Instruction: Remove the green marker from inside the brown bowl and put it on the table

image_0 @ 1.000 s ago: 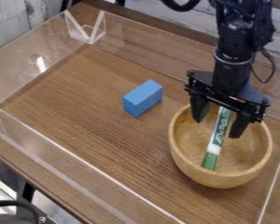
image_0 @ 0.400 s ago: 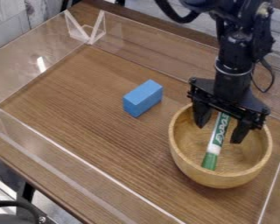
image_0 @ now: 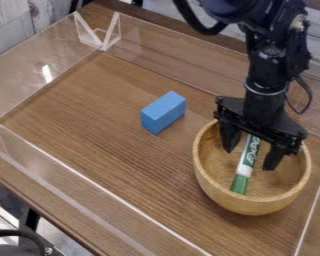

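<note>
While claw sits slightly lower in bowl than before, fingers apart astride marker | marker unmoved inside bowl | bowl near table right edge | block center, left side open

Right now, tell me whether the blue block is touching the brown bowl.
Apart. The camera view shows bare tabletop between the blue block and the rim of the brown bowl.

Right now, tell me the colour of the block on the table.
Blue; the block shows clearly in the single camera view, left of the bowl.
</note>
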`<state>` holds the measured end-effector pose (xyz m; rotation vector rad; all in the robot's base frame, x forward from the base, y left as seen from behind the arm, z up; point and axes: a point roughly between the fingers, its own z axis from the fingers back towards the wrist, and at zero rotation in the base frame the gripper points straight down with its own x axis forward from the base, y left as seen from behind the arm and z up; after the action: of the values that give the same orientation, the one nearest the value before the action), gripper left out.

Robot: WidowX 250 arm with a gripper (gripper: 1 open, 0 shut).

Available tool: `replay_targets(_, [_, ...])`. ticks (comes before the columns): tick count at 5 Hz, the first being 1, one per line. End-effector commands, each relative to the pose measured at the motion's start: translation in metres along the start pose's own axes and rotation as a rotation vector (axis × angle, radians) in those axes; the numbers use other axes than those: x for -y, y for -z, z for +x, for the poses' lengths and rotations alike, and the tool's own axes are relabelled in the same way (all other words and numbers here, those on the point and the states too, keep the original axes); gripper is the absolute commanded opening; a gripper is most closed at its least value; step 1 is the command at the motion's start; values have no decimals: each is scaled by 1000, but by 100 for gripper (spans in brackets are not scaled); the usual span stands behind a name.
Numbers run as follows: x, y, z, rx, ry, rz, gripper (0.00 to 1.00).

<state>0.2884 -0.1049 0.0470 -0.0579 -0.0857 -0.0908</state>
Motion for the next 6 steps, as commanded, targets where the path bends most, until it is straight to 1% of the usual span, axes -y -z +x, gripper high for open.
replay_targets(1, [6,-5,2,26,-11,-12,100])
replay_targets(3, [10,-5,-4,23,-37,-19,100])
replay_targets(6, [10,-13,-7,27,-58,-32,100])
